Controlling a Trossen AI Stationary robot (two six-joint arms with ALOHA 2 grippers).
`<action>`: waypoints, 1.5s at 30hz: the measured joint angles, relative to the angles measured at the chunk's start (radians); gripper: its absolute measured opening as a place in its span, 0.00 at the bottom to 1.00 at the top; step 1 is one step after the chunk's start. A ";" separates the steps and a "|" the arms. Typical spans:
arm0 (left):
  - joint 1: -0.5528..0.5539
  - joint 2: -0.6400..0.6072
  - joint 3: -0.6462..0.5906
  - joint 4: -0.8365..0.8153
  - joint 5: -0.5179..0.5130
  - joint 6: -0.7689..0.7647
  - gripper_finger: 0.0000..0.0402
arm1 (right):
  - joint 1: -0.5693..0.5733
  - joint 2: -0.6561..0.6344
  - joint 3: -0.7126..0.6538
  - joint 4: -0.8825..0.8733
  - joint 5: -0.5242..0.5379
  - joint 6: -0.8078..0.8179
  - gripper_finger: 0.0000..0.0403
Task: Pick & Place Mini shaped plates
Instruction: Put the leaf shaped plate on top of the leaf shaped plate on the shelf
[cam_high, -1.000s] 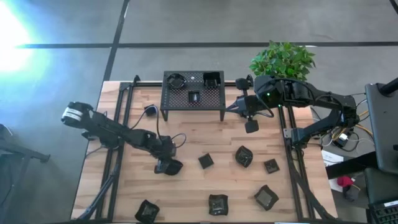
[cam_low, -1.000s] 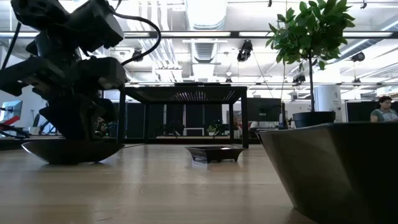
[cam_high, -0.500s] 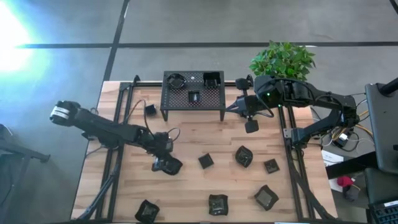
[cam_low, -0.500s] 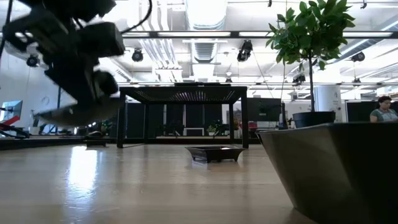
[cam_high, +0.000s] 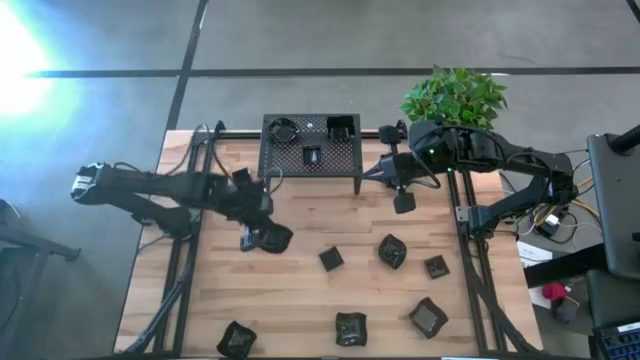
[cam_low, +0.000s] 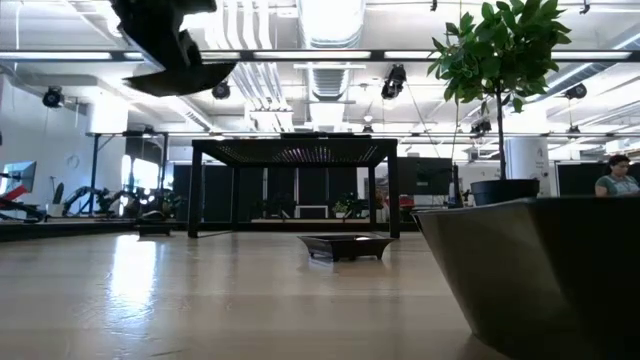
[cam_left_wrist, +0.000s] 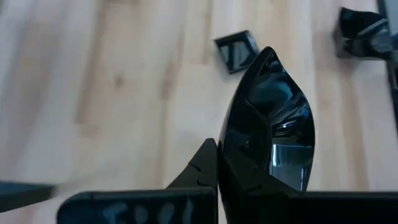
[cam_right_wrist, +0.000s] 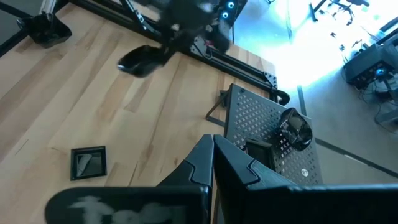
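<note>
You are mid-carry: the left gripper (cam_high: 262, 236) is clamped on a leaf-shaped mini plate (cam_left_wrist: 268, 134), lifted well clear of the table (cam_high: 300, 290) near the rack (cam_high: 310, 153), so next bring it over the rack top and lower gently. The right gripper (cam_high: 403, 200), fingers together and empty, waits beside the rack's right end.

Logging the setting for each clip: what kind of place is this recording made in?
Probably a robotics lab in a large open office-like hall. A wooden table is flanked by two arm rigs, ceiling strip lights run overhead, and a person sits among other workstations far behind.
</note>
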 joint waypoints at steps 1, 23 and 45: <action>0.022 0.004 0.027 -0.030 0.000 0.017 0.00 | 0.000 0.000 0.000 0.000 0.000 0.000 0.02; 0.744 0.303 0.562 -0.316 0.219 0.599 0.00 | 0.000 0.000 0.000 0.002 0.000 -0.041 0.02; 0.965 0.802 1.091 -0.588 0.118 0.829 0.00 | -0.001 0.000 0.000 0.002 0.000 -0.042 0.02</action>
